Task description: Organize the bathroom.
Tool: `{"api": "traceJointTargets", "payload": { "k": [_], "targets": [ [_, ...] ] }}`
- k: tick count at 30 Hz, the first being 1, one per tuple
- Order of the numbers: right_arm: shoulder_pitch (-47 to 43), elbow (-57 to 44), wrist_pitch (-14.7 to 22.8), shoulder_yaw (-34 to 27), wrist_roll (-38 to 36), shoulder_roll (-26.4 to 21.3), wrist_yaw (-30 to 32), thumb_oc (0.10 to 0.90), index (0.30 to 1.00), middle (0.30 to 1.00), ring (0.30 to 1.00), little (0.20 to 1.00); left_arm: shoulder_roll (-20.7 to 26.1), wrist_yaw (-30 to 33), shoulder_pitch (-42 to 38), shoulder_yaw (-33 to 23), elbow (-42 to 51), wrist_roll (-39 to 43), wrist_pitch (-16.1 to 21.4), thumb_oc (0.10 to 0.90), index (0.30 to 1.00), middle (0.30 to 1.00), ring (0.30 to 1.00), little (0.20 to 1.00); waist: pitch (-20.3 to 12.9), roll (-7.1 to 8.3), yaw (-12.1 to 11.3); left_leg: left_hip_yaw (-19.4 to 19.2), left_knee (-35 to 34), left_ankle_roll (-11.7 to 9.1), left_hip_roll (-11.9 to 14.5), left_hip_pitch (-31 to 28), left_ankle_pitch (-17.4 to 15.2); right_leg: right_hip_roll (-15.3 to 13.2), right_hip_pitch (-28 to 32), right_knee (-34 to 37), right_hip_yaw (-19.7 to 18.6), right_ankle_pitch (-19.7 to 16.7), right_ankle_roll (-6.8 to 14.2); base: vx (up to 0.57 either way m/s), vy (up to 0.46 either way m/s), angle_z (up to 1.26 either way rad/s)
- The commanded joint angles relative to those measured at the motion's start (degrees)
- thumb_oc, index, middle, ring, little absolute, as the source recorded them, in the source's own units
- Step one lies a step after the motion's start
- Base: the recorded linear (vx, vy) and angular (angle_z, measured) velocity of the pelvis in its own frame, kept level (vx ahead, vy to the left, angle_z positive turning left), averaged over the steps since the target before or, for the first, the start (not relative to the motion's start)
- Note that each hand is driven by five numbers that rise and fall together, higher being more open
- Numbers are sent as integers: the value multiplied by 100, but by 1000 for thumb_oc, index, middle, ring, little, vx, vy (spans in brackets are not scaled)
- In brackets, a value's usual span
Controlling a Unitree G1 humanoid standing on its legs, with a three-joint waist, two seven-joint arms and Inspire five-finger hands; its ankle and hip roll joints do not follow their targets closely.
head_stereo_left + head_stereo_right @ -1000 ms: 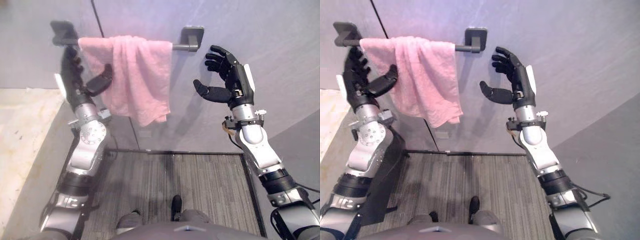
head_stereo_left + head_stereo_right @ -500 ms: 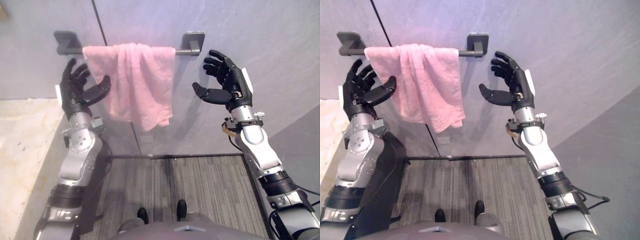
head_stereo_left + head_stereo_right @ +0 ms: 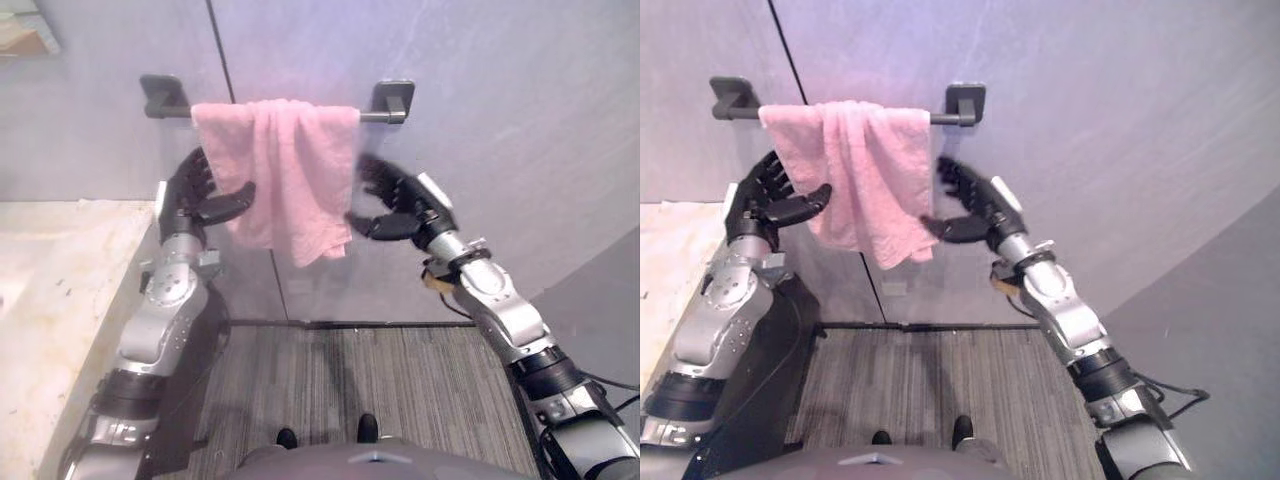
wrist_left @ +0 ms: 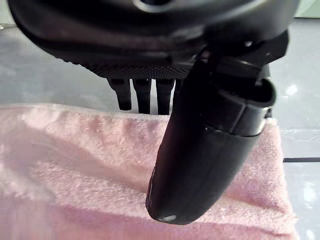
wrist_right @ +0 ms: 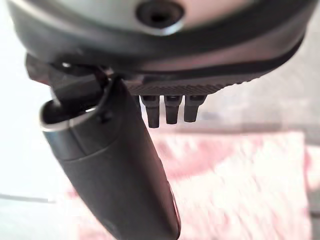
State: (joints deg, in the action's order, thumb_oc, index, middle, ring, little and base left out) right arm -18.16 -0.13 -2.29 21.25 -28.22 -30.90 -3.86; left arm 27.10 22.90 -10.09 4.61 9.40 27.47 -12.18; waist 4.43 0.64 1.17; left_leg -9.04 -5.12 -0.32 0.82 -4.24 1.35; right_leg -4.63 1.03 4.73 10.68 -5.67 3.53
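The pink towel (image 3: pixel 282 170) is hanging over the dark towel bar (image 3: pixel 375 116) on the grey wall (image 3: pixel 500 130) in front of me, bunched toward the bar's middle and right, with a short bare stretch of bar showing at each end before the wall brackets. It is draping in uneven folds, its lower edge slanting down to a point on the right side, and its nap is looking soft and loopy up close.

My left hand (image 3: pixel 195 196) is hovering at the towel's left edge, fingers spread and straight, thumb reaching across toward the cloth; in my left wrist view the thumb (image 4: pixel 210 150) is lying in front of the pink fabric, and I am not clamping anything. My right hand (image 3: pixel 395 205) is moving quickly in at the towel's right edge, likewise spread wide, thumb pointing in at the cloth's lower corner, holding nothing.

Below the towel's tip the wall is running bare down to the striped grey floor mat (image 3: pixel 400 390), so there is open room under and between my arms. A pale stone counter (image 3: pixel 50 300) is crowding in just beside my left arm, while the space to my right is staying open along the wall
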Motion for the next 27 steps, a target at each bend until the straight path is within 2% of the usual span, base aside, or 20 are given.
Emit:
{"api": "traceJointTargets", "payload": {
  "k": [1, 6, 8, 13, 14, 17, 20, 24, 27],
  "targets": [
    [-1203, -378, 372, -143, -370, 348, -53, 800, 900, 900, 900, 900, 217, -240, -621, 293, -239, -94, 172, 800, 900, 900, 900, 900, -157, 26, -54, -189, 12, 48, -97, -115, -298, -319, 140, -538, 322, 469, 735, 64, 29, 3],
    [-1292, -381, 342, -140, -390, 403, 22, 800, 900, 900, 900, 900, 212, -210, -622, 275, -216, -196, 178, 800, 900, 900, 900, 900, -165, 54, -105, -238, 12, 54, -97, -111, -305, -360, 133, -545, 391, 445, 742, 56, 20, 0],
    [-1340, -414, 407, -226, -119, 368, 213, 800, 900, 900, 900, 900, 203, -130, -523, 172, -154, -495, 327, 800, 900, 900, 900, 900, -171, 88, -166, -321, 12, 63, -93, -106, -312, -394, 140, -539, 457, 418, 746, 108, 30, -2],
    [-1201, -575, 492, -371, 181, 372, 520, 800, 900, 900, 900, 900, 184, 25, -447, 67, -77, -642, 492, 800, 900, 900, 900, 900, -156, 98, -168, -397, 12, 79, -89, -124, -340, -421, 136, -582, 503, 417, 740, 40, 11, -1],
    [-1053, -681, 467, -452, 425, 363, 790, 800, 900, 900, 900, 900, 161, 83, -396, 14, -29, -788, 505, 800, 900, 900, 900, 900, -143, 94, -147, -417, 12, 94, -100, -148, -355, -420, 133, -610, 479, 429, 737, 28, 12, -5],
    [-760, -841, 379, -609, 519, 354, 1029, 800, 900, 900, 900, 900, 156, 113, -291, -54, 54, -788, 520, 800, 900, 900, 900, 900, -130, 79, -97, -450, 12, 106, -102, -164, -368, -420, 119, -632, 445, 431, 736, 9, 5, -2],
    [-233, -1073, 496, -794, 517, 418, 1289, 800, 900, 900, 900, 900, 109, 227, -121, -123, 188, -806, 519, 800, 900, 900, 900, 900, -100, 54, -6, -531, 12, 122, -103, -191, -392, -434, 98, -654, 431, 401, 749, 3, 8, -4],
    [188, -1395, 657, -941, 477, 525, 1348, 800, 900, 900, 900, 900, 82, 356, -2, -185, 288, -839, 567, 800, 900, 900, 900, 900, -82, 28, 83, -605, 12, 148, -114, -220, -419, -434, 78, -675, 399, 389, 757, 12, 9, -20],
    [406, -1621, 867, -930, 494, 597, 1155, 800, 900, 900, 900, 900, 68, 496, 76, -215, 384, -942, 638, 800, 900, 900, 900, 900, -61, 2, 124, -669, 12, 171, -125, -256, -449, -430, 88, -678, 402, 429, 763, 12, 3, -8]
  ]
}}
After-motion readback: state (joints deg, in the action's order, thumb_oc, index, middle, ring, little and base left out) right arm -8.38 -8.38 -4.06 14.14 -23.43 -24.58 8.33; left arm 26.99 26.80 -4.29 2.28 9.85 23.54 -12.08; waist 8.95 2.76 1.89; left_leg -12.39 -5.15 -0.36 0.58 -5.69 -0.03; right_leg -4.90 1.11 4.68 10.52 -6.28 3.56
